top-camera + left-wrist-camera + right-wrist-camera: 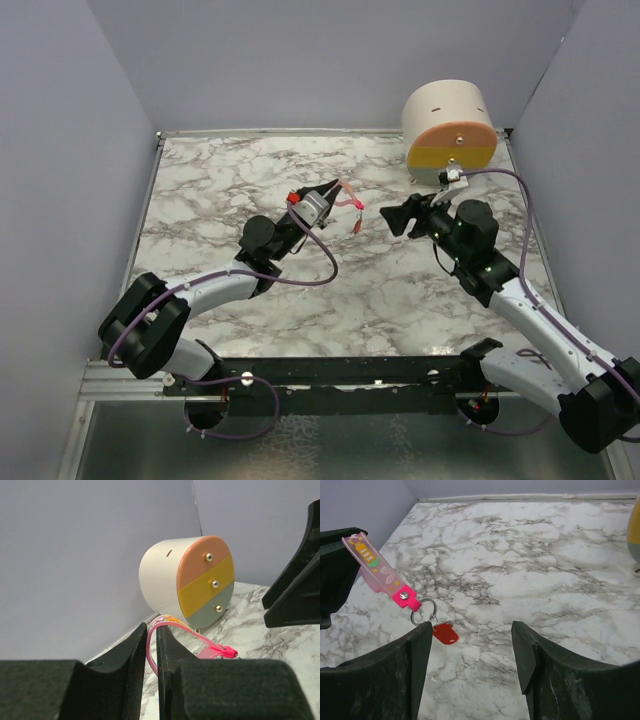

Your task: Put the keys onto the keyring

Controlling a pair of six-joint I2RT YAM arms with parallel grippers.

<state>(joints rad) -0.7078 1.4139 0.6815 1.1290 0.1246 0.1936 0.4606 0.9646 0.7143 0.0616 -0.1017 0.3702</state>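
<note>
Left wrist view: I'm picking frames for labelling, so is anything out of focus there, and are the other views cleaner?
Left wrist: the near fingers are dark and soft, the keyring strap and drawer box sharper. Right wrist: keyring and key crisp, evenly lit. Top external: even light, key tiny.

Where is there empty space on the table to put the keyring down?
The far left corner of the table is bare, between the left wall and the left claw. The near middle, between both arms, is bare too. It's crowded in the centre, with the keyring and key before the right claw, and far right by the round box.
</note>
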